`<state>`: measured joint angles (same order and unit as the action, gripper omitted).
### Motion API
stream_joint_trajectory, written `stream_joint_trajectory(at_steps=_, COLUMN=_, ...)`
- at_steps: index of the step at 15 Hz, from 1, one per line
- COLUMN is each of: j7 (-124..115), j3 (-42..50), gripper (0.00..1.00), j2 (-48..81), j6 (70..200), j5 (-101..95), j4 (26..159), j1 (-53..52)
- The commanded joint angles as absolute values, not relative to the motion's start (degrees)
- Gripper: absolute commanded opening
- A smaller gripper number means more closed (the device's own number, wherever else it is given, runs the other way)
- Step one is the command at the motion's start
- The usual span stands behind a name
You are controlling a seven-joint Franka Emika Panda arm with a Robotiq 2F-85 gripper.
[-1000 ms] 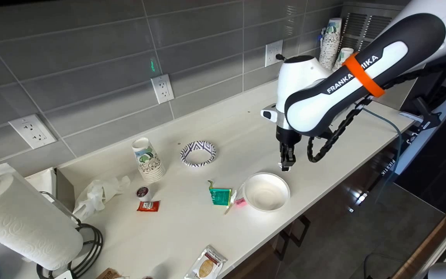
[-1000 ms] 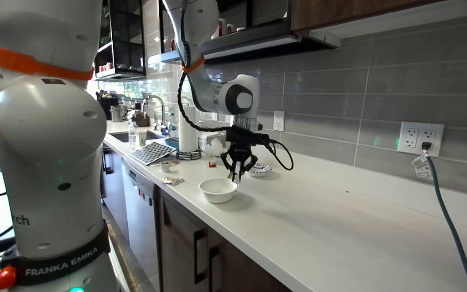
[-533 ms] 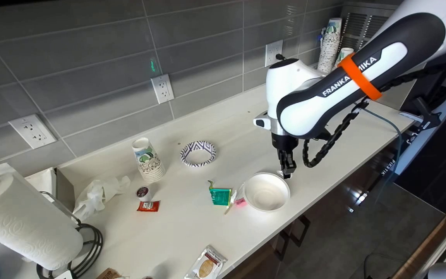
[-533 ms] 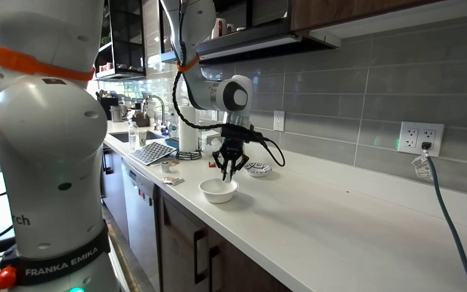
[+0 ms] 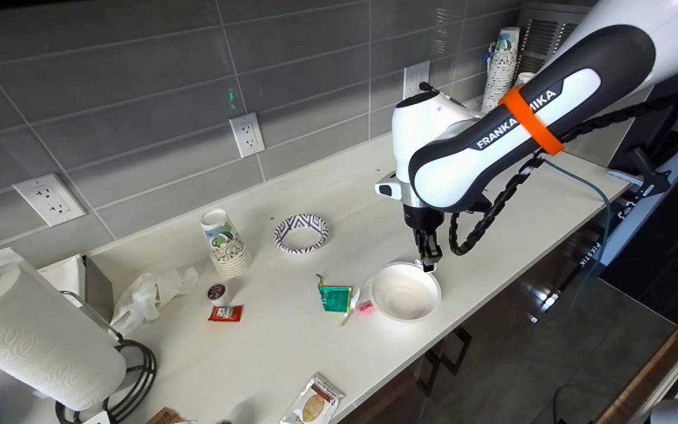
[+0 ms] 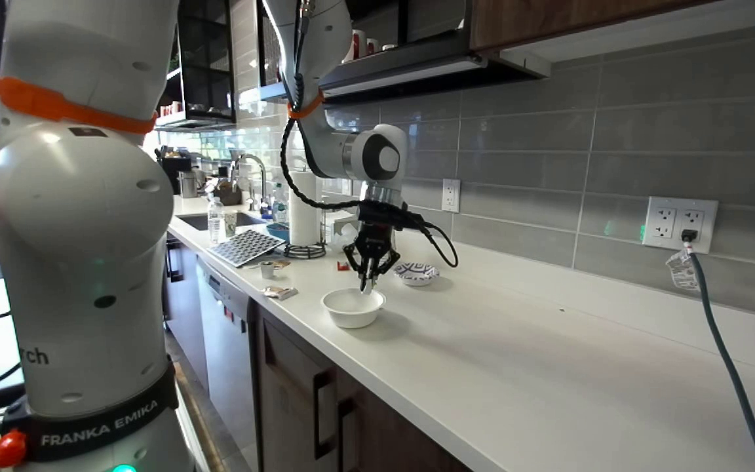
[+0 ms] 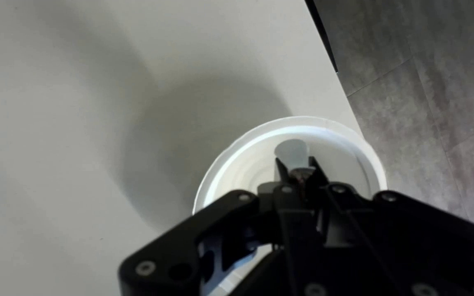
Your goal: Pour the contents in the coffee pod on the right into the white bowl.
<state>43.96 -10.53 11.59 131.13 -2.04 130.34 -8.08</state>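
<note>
The white bowl (image 5: 405, 294) sits near the counter's front edge; it also shows in the wrist view (image 7: 243, 170). My gripper (image 7: 295, 160) hangs over it, its two fingers narrowly spaced around the pale coffee pod (image 7: 292, 150). One rounded pale end sticks out past the fingertips, above the bowl's inside. Between the fingers a dark brownish patch shows, too dim to name. In both exterior views my gripper (image 5: 428, 266) stands above the bowl's rim, and only a sliver of the pod (image 6: 368, 289) is visible. No contents can be made out inside the bowl.
Beside the bowl lie a green packet (image 5: 335, 298) and a pink scrap (image 5: 365, 307). Farther off stand a patterned bowl (image 5: 301, 234), stacked paper cups (image 5: 225, 244), a dark-topped pod (image 5: 218, 292) and a paper towel roll (image 5: 39, 341). The counter edge drops off close to the bowl.
Over the last second my gripper has moved slightly leftward in both exterior views, at the bowl's rim, with the pod held. The fingers now stand slightly closer together.
</note>
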Motion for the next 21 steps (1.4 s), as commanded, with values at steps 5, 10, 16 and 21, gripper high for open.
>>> stream_joint_trajectory(at_steps=5, j7=43.9, j3=-11.0, gripper=0.09, j2=11.6, j6=131.0, j5=-2.2, j4=130.3, j1=-7.5)
stream_joint_trajectory(at_steps=10, j7=43.7, j3=-11.1, gripper=0.02, j2=11.7, j6=130.7, j5=-3.1, j4=130.2, j1=-7.9)
stream_joint_trajectory(at_steps=16, j7=43.3, j3=-12.0, gripper=0.03, j2=12.7, j6=129.4, j5=-6.4, j4=129.6, j1=-9.1)
stream_joint_trajectory(at_steps=21, j7=43.1, j3=-12.5, gripper=0.04, j2=13.3, j6=128.6, j5=-8.4, j4=129.0, j1=-9.8)
